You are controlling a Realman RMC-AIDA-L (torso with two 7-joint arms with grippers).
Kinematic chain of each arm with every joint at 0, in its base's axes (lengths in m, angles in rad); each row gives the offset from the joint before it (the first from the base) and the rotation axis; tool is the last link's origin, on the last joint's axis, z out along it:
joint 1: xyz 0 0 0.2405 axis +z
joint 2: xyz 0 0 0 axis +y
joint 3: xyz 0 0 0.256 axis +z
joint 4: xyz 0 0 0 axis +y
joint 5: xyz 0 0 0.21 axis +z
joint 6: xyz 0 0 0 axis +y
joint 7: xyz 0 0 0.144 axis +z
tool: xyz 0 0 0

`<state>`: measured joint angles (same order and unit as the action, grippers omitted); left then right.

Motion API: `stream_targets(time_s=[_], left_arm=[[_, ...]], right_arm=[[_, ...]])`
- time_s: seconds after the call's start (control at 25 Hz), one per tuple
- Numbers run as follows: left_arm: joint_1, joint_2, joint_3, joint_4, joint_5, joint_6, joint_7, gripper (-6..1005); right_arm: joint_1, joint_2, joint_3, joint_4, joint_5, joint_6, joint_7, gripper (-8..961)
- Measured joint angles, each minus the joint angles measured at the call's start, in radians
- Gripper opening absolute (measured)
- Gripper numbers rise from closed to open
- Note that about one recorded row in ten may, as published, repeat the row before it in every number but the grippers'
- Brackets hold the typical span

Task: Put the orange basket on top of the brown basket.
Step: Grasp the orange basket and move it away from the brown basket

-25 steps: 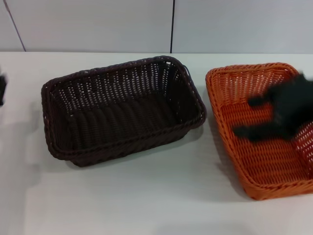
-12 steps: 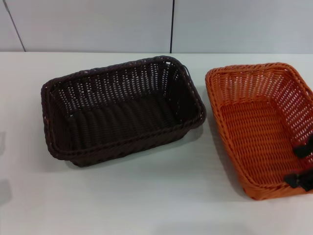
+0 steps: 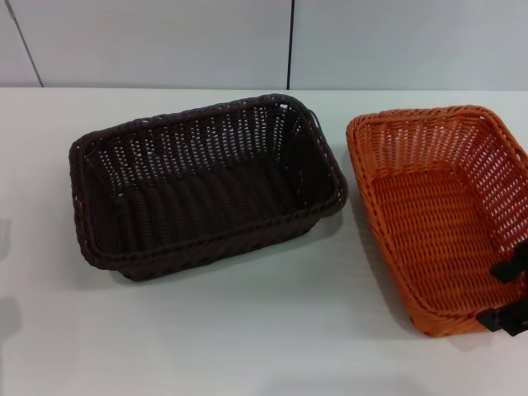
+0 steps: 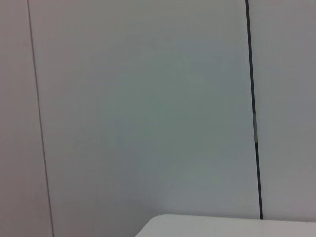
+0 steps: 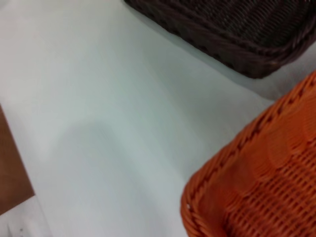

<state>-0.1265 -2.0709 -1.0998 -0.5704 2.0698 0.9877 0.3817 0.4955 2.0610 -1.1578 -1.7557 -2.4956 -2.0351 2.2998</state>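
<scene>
The orange basket (image 3: 437, 206) stands on the white table at the right, and its corner shows in the right wrist view (image 5: 261, 187). The brown basket (image 3: 206, 186) stands to its left, apart from it, and its side shows in the right wrist view (image 5: 232, 34). My right gripper (image 3: 507, 293) is at the orange basket's near right corner. It is open, with one finger inside the basket and the other outside the near rim. The rest of the arm is out of view. My left gripper is out of view.
The white table (image 3: 247, 330) runs up to a grey panelled wall (image 3: 289, 41) behind the baskets. The right wrist view shows the table's edge with brown floor (image 5: 10, 173) beyond it. The left wrist view shows only the wall (image 4: 148, 98) and a table corner (image 4: 222, 227).
My right gripper has swept from over the middle of the orange basket to its near right corner, and now straddles the near rim. Neither basket has moved.
</scene>
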Motion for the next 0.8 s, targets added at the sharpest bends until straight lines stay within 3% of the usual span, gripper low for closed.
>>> stream_targets(time_s=[0.8], left_arm=[[-0.020,0.005,-0.015,0.008,-0.026,-0.010,-0.001,774]], right_arm=[[0.032,0.006,-0.174,0.169,-0.156,0.106,-0.083,635]])
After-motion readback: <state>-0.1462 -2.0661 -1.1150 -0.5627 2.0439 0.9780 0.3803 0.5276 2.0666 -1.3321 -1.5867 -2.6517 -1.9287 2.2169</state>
